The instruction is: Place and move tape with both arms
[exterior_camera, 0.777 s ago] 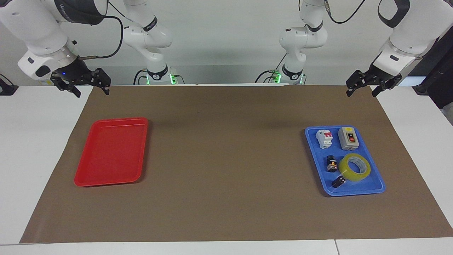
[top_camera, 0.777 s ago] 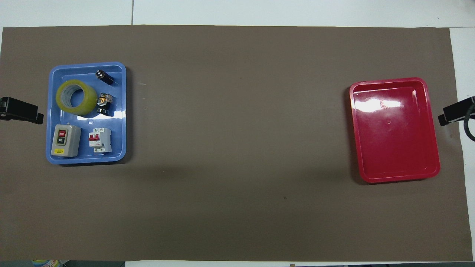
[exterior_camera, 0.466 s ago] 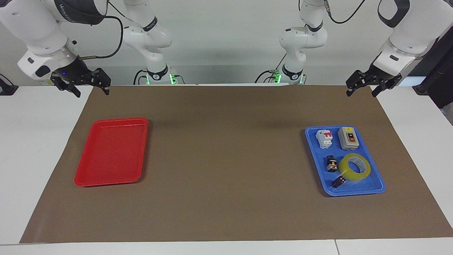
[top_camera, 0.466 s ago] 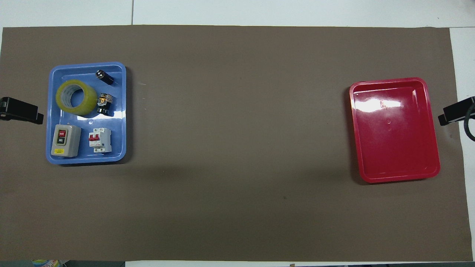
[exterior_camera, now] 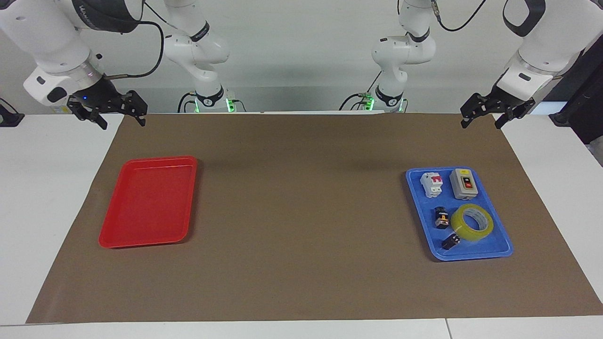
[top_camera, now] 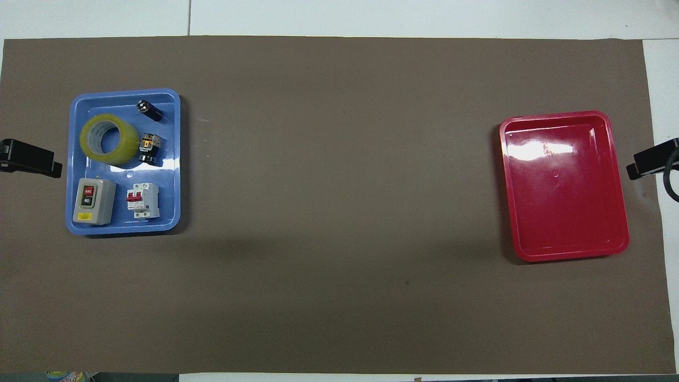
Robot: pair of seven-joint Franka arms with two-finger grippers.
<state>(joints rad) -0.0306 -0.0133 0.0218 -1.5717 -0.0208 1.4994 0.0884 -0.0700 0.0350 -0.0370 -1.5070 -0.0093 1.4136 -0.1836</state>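
The tape [exterior_camera: 459, 226], a yellow translucent roll with a white core, lies flat in the blue tray [exterior_camera: 492, 247] at the left arm's end of the table, in the tray's part farther from the robots. In the overhead view the tape [top_camera: 126, 149] sits to the left of two small black parts. My left gripper [exterior_camera: 481, 124] hangs open and empty high over the mat's end by the blue tray. Open and empty too, my right gripper [exterior_camera: 123, 123] hangs over the mat's other end. Both arms wait.
The blue tray [top_camera: 168, 159] also holds a grey switch box [top_camera: 94, 200], a white circuit breaker [top_camera: 142, 200] and two small black parts [top_camera: 148, 151]. An empty red tray [exterior_camera: 148, 202] lies at the right arm's end. Brown mat [exterior_camera: 301, 212] covers the table between the trays.
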